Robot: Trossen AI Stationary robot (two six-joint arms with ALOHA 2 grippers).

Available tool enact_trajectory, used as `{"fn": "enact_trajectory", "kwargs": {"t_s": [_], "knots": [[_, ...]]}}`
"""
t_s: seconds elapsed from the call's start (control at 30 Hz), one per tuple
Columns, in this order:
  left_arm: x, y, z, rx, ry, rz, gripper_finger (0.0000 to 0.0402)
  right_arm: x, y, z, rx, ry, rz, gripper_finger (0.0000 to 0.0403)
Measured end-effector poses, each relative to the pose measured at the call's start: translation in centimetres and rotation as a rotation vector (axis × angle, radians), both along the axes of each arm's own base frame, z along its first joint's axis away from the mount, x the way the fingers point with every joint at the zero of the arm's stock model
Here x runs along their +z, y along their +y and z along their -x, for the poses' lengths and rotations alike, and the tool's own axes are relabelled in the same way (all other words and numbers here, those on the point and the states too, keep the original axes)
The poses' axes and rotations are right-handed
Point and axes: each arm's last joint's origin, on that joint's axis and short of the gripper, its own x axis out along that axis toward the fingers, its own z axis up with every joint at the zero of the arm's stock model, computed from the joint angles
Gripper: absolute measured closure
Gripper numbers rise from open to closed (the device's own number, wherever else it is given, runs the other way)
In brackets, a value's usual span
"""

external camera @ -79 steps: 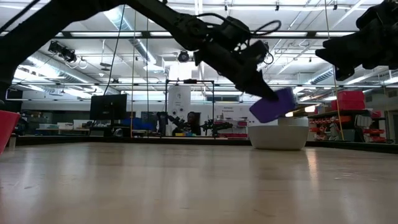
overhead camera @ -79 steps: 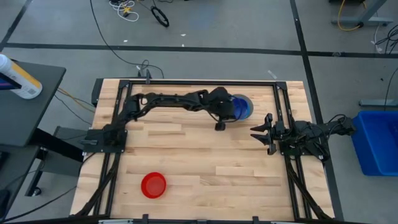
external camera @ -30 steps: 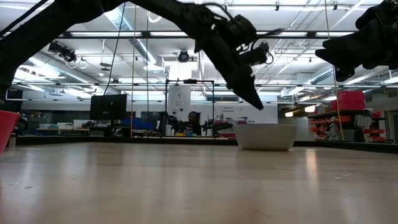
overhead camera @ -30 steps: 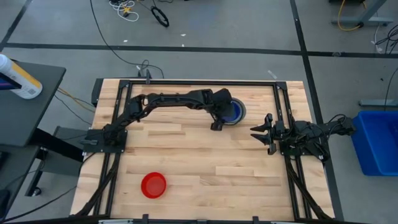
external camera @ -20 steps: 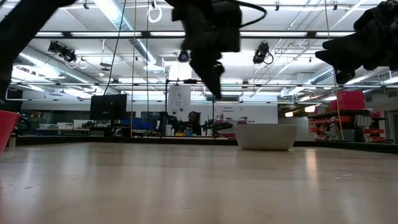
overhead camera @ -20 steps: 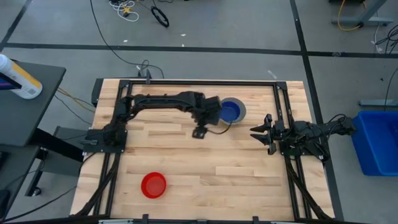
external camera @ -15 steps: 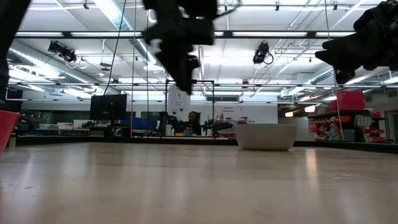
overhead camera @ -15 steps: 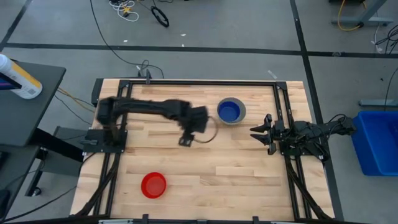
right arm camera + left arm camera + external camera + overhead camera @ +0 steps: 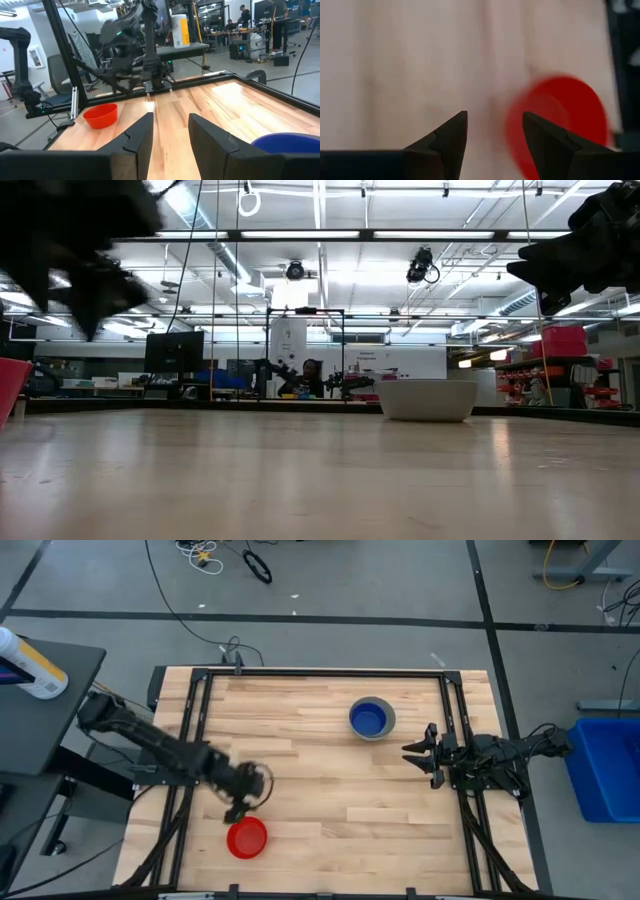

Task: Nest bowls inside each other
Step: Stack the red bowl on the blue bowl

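A grey bowl point(image 9: 372, 721) stands on the far right part of the table with a dark blue bowl point(image 9: 370, 719) nested inside it; the low view shows only its pale wall point(image 9: 428, 399). A red bowl point(image 9: 247, 838) sits alone near the front left, rim up, also seen in the left wrist view point(image 9: 555, 120) and right wrist view point(image 9: 101, 115). My left gripper point(image 9: 236, 812) hovers just beyond the red bowl's far edge, open point(image 9: 492, 127), nothing between its fingers. My right gripper point(image 9: 412, 752) waits open point(image 9: 170, 125) at the right side.
A black frame point(image 9: 320, 671) borders the wooden table point(image 9: 330, 790). Bare wood lies between the red bowl and the nested bowls. A blue bin point(image 9: 605, 768) stands on the floor to the right, off the table.
My left gripper has swung away from the nested bowls at the far right, across the table toward its near left corner, sinking a little and rolling as it went. It now hangs beside the red bowl. The red bowl has stayed put, but the blue bowl, tilted in my left gripper before, now sits in the grey bowl, which has shifted a little.
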Motion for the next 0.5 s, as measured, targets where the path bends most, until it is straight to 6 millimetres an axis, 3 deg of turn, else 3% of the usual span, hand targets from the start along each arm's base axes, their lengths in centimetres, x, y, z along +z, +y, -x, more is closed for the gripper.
{"fn": "enact_trajectory", "kwargs": {"t_s": [0.13, 0.23, 0.5], "knots": [[-0.7, -3.3, 1.8, -0.010, 0.019, -0.001, 0.0205, 0.0, 0.0, 0.0, 0.000, 0.000, -0.003, 0.0268], [-0.8, -4.6, 2.6, -0.001, 0.005, -0.014, 0.0205, 0.0, 0.0, 0.0, 0.000, 0.000, -0.007, 0.0268], [-1.5, -4.6, 3.2, 0.039, -0.030, -0.095, 0.0205, 0.0, 0.0, 0.0, 0.002, -0.001, -0.037, 0.0268]]}}
